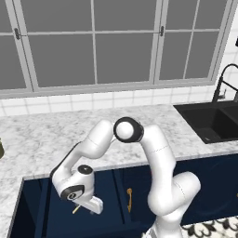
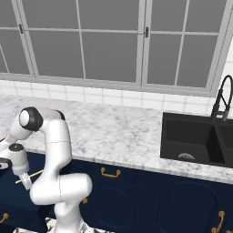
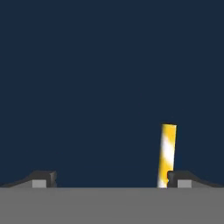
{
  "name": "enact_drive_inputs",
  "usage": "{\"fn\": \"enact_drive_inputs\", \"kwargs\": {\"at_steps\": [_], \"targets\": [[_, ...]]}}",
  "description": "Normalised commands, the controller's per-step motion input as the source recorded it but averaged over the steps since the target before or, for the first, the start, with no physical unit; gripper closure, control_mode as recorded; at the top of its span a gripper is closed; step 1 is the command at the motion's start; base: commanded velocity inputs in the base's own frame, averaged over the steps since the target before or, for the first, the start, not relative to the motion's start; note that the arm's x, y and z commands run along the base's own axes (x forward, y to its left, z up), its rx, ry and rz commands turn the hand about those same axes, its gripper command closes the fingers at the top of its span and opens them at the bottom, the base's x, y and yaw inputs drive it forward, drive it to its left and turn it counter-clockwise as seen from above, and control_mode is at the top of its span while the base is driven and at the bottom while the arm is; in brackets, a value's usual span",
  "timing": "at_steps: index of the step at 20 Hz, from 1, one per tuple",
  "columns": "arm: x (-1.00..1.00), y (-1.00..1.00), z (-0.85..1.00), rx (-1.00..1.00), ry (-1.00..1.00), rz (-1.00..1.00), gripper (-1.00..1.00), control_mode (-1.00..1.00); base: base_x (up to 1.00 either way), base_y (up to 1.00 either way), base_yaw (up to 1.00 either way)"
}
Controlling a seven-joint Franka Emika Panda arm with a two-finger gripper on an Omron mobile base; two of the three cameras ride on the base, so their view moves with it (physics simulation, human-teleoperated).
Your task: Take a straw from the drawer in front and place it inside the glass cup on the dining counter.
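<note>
Arm is folding down low into the open drawer [image 1: 42,209] under the marble counter [image 1: 42,135]; the drawer's navy interior is showing below the counter edge in the left base view.

Gripper [image 3: 111,178] is pointing down at the drawer floor with its jaws standing wide apart, holding nothing. In the hand view the 2 fingertips [image 3: 43,178] are sitting far apart at the bottom, with bare navy floor between them.

Straw [image 3: 167,155] is lying on the drawer floor, yellow with white stripes in the hand view. It is sitting just inside the right-hand fingertip of that view, its lower end running down beside that tip. Cannot tell whether it is touching the tip. It is off to one side of the gap, not centred between the fingers.

In the left base view a short end of the straw [image 1: 76,209] is poking out beside the hand. In the right base view the straw [image 2: 31,176] is showing as a thin slanted line next to the hand, low at the left.

Black sink [image 2: 195,139] and black faucet [image 2: 221,98] are sitting well off to the right on the same counter, under the windows [image 2: 113,41].
</note>
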Motion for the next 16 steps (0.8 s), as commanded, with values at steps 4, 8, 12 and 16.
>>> {"fn": "enact_drive_inputs", "kwargs": {"at_steps": [4, 8, 12, 16], "targets": [[0.58, 0.73, 0.67, -0.24, -0.1, 0.02, -1.0, -1.0, 0.0, 0.0, 0.0], [0.62, 0.76, 0.39, -0.27, -0.05, 0.0, -1.0, -1.0, 0.0, 0.0, 0.0], [0.46, 0.78, -0.25, -0.45, 0.01, 0.0, -1.0, -1.0, 0.0, 0.0, 0.0], [0.63, 0.87, -0.03, -0.43, 0.0, 0.0, -1.0, -1.0, 0.0, 0.0, 0.0]]}}
